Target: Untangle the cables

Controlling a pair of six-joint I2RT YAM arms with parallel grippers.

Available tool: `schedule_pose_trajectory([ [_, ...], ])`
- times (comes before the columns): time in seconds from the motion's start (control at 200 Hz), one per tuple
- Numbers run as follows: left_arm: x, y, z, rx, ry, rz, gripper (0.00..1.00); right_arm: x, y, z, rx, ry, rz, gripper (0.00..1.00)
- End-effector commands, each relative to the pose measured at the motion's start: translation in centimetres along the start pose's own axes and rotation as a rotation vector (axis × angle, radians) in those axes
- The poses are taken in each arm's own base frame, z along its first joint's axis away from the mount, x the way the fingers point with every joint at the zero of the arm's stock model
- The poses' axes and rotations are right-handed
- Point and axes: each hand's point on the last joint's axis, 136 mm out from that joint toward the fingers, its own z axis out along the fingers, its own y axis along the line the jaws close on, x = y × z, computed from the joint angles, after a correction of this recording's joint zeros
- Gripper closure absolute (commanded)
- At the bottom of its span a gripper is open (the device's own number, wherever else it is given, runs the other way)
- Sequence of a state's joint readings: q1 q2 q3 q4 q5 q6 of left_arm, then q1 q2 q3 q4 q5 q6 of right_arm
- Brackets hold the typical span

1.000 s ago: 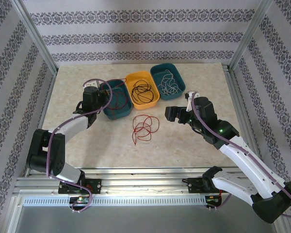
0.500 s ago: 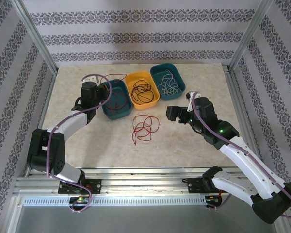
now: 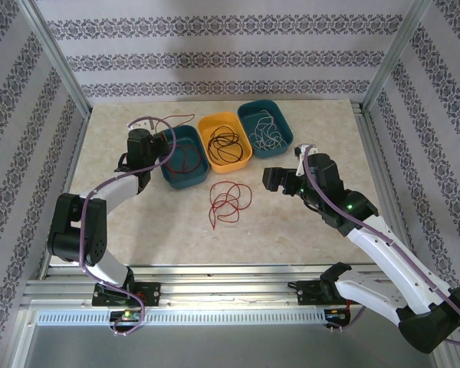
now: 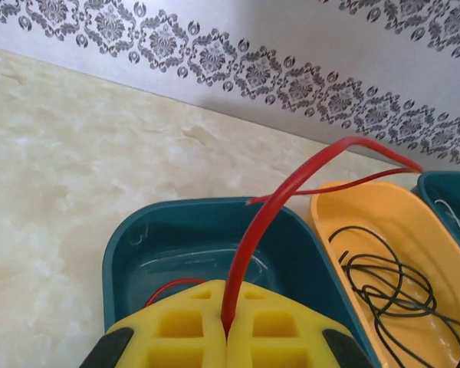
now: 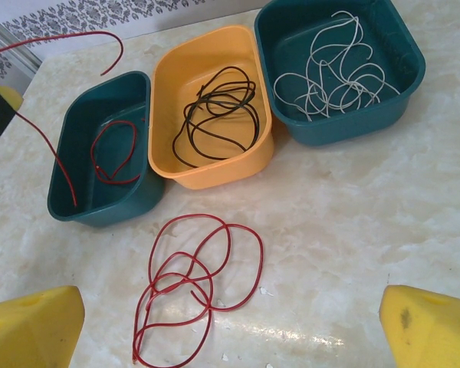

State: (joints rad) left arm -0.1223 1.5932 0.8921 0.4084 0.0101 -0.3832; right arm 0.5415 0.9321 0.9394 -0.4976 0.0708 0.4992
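Top view: three trays stand in a row at the far middle of the table [image 3: 138, 222]. The left teal tray [image 3: 185, 183] holds a red loop [image 3: 185, 157], the yellow tray [image 3: 231, 163] a black cable [image 3: 225, 140], and the right teal tray [image 3: 280, 146] a white cable [image 3: 267, 132]. A red tangle [image 3: 228, 201] lies on the bare table just near of the trays. The left gripper [image 3: 153, 147] sits at the left tray's left edge, with a raised red cable [image 3: 172, 117] arcing off it. The right gripper [image 3: 286, 170] hangs right of the tangle, apart from it. Left wrist view: the left gripper [image 4: 228, 337] has its fingers together, pinching the raised red cable [image 4: 268, 211], which curves up and right over the left teal tray [image 4: 138, 222]. The yellow tray [image 4: 330, 230] with the black cable [image 4: 383, 284] is on the right. Right wrist view: the right gripper [image 5: 230, 326] has its fingers [image 5: 31, 326] spread wide, nothing between them, and the red tangle [image 5: 199, 268] lies just beyond. The raised red cable [image 5: 69, 34] runs down into the left teal tray [image 5: 107, 211] beside the red loop [image 5: 115, 149]; I cannot tell whether they join. The black cable [image 5: 222, 115] is in the yellow tray [image 5: 215, 172], and the white cable [image 5: 330, 84] is in the right teal tray [image 5: 345, 126].
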Motion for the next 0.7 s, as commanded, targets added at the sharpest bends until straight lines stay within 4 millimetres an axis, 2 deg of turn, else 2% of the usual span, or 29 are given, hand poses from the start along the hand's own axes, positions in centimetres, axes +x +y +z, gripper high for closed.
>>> schedule_pose_trajectory([
  [0.0, 0.0, 0.8, -0.4, -0.015, -0.017, 0.019, 1.00, 0.0, -0.7, 0.0, 0.029, 0.002, 0.018, 0.01],
  [0.175, 1.4, 1.5, -1.2, -0.052, 0.052, 0.031, 1.00, 0.1, -0.7, 0.1, 0.030, 0.004, 0.022, 0.02],
  [0.38, 2.0, 1.8, -2.5, -0.079, 0.071, 0.024, 1.00, 0.5, -1.0, 0.2, 0.038, 0.007, 0.030, 0.02],
  [0.695, 4.5, 2.0, -2.6, -0.143, 0.208, 0.053, 1.00, 0.7, -1.7, -0.1, 0.065, 0.002, 0.044, 0.02],
])
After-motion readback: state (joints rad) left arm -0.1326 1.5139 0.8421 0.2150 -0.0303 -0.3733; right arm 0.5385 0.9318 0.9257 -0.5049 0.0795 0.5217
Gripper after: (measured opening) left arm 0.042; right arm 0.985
